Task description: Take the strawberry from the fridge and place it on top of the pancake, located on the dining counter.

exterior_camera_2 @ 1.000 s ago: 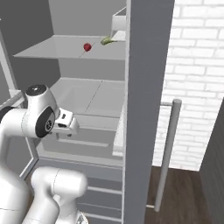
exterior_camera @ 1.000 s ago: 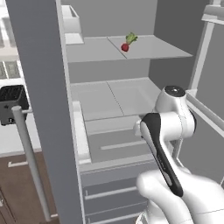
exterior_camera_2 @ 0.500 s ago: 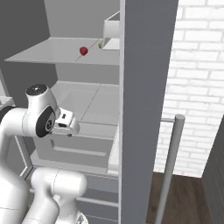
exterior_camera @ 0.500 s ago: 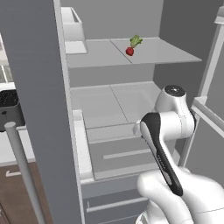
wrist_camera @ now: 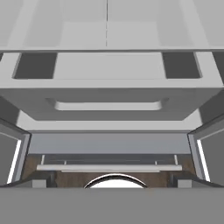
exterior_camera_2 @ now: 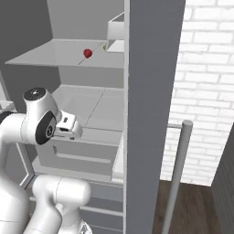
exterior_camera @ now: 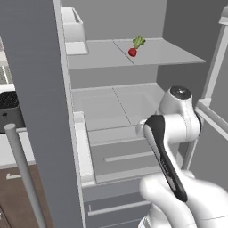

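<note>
The fridge (exterior_camera: pixel 37 93) stands open in front of me, with pale grey shelves inside. The strawberry (exterior_camera: pixel 132 52) (exterior_camera_2: pixel 87 53), red with a green cap, lies on the upper shelf (exterior_camera: pixel 102 57) toward its middle. My gripper (exterior_camera_2: pixel 71 128) hangs low before the drawer front (wrist_camera: pixel 105 94), well below the strawberry and to its front. In the hand view my gripper (wrist_camera: pixel 112 181) shows its dark fingertips (wrist_camera: pixel 40 180) far apart, open, with nothing between them. The pancake and the dining counter are out of view.
A white bin (exterior_camera: pixel 73 27) (exterior_camera_2: pixel 116 30) sits on the inside of the left fridge door. The left fridge door with its bar handle (exterior_camera: pixel 23 171) (exterior_camera_2: pixel 176 173) swings out near me; the right door (exterior_camera: pixel 216 91) is open too. A brick wall (exterior_camera_2: pixel 205 82) lies beyond. Lower drawers (exterior_camera: pixel 116 205) are closed.
The whole picture has shifted: the base has driven toward the fridge, so its shelves and the strawberry look larger. The arm holds the same pose.
</note>
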